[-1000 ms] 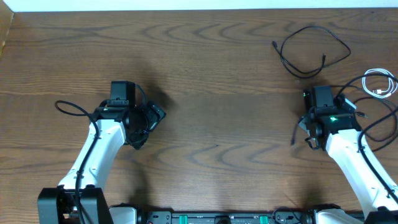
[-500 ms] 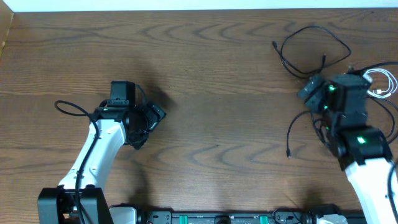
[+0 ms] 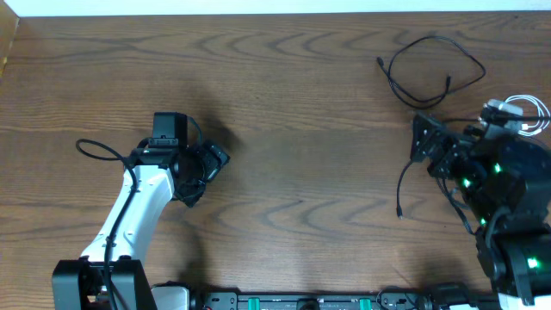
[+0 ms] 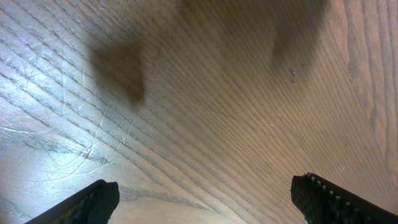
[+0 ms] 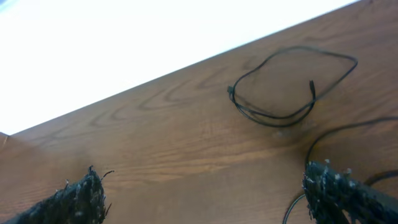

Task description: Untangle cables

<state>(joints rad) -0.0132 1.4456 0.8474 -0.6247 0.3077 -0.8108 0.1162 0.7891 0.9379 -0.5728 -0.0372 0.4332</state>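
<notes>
One black cable (image 3: 448, 83) lies in a loose loop at the far right of the table, and shows as a black cable loop (image 5: 267, 116) in the right wrist view. A second black cable (image 3: 400, 194) curves down just left of my right arm, its rest hidden under the arm; it appears as a thin black arc (image 5: 323, 134). The white cable (image 3: 541, 105) is coiled at the right edge, partly behind the arm. My right gripper (image 3: 424, 145) (image 5: 205, 199) is open, raised and holds nothing. My left gripper (image 3: 209, 176) (image 4: 205, 205) is open over bare wood.
The left arm's own thick black wire (image 3: 95, 146) loops beside its wrist. The wooden table (image 3: 301, 103) ends at a white strip along the far edge (image 5: 124, 43). The arm bases stand at the near edge.
The right arm has lifted, now tilted toward the far edge. The second black cable's free end has shifted slightly nearer. The left arm is still.
</notes>
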